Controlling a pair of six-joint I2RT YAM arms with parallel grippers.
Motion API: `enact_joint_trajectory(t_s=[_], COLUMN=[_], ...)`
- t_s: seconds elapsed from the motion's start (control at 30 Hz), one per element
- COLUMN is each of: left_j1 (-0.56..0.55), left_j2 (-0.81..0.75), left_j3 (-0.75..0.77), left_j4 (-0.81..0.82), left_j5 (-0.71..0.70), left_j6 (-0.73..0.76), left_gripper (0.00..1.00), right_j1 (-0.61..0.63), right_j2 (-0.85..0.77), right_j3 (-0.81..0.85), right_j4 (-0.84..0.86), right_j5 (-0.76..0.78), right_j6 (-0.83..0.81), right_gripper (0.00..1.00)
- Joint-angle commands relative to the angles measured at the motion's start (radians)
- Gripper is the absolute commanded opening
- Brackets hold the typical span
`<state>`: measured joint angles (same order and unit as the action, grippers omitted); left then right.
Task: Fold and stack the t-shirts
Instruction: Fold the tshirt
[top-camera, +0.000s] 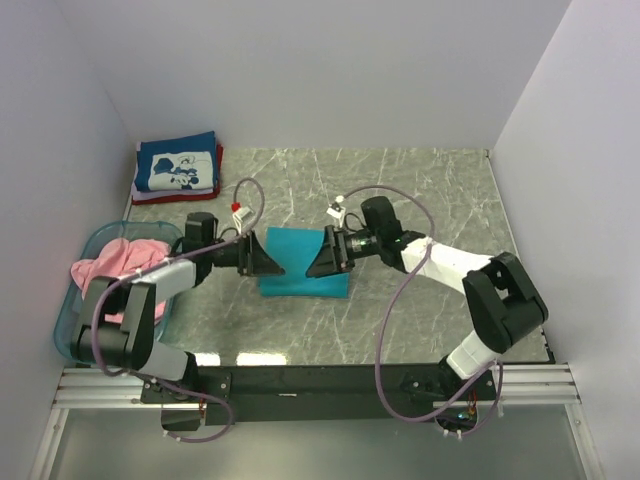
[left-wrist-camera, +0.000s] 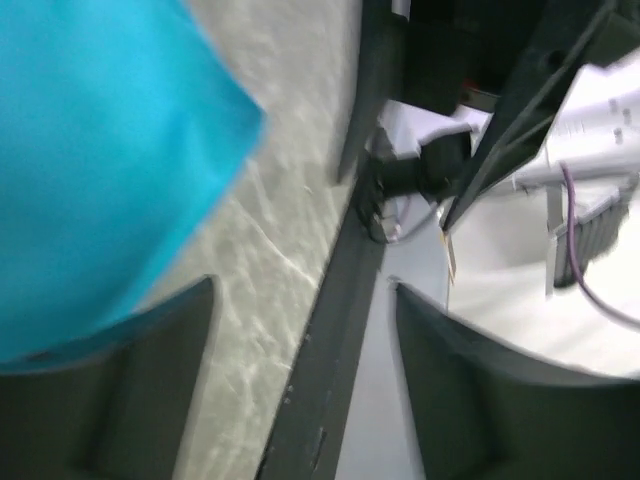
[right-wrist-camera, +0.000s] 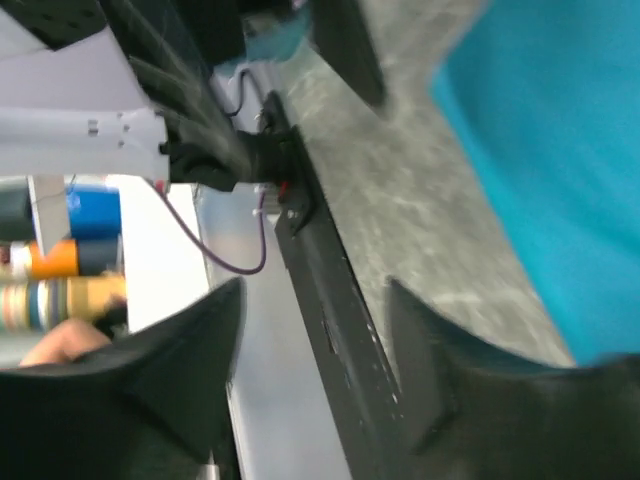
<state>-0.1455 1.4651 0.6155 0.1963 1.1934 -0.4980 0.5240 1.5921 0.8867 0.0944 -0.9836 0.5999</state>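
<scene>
Four t-shirts show in the overhead view, and the teal one lies folded into a flat rectangle near the middle of the marbled table, between the two grippers. The left gripper reaches in over the shirt's left edge and the right gripper over its right part, the two facing each other. Each has its jaws spread wide with no cloth between them: the left wrist camera shows its two dark fingers well apart with bare table and the dark rail in the gap, the teal cloth off to one side by one finger (the picture is blurred, so I cannot tell whether cloth and finger touch); the right wrist camera shows the same, fingers parted and the teal cloth beside one of them. At the back left corner the navy t-shirt with white print sits folded on top of the red one, of which only an edge shows. The pink t-shirt lies crumpled in the translucent light-blue basket at the table's left edge, just beside the left arm.
</scene>
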Motion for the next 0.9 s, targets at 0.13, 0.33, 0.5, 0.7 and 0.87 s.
enact_joint_trajectory(t_s=[0.13, 0.33, 0.5, 0.7, 0.87], left_j1=[-0.126, -0.132, -0.095, 0.02, 0.044], left_j2=[0.015, 0.248, 0.408, 0.514, 0.462], left_j3=[-0.128, -0.103, -0.05, -0.056, -0.069], left_j4=[0.356, 0.595, 0.514, 0.437, 0.345], left_j5=[0.005, -0.003, -0.051, -0.051, -0.026], left_j6=[-0.263, -0.395, -0.318, -0.287, -0.225], left_gripper=[0.99, 0.99, 0.99, 0.99, 0.99], right_j1=[0.05, 0.05, 0.022, -0.076, -0.108], right_j2=[0.164, 0.304, 0.387, 0.431, 0.385], right_j3=[-0.006, 0.005, -0.005, -0.034, -0.049], right_j4=[0.206, 0.352, 0.302, 0.141, -0.027], right_j5=[-0.027, -0.044, -0.02, -0.032, -0.03], right_j6=[0.158, 0.253, 0.199, 0.068, -0.112], right_gripper=[0.79, 0.8, 0.8, 0.78, 0.77])
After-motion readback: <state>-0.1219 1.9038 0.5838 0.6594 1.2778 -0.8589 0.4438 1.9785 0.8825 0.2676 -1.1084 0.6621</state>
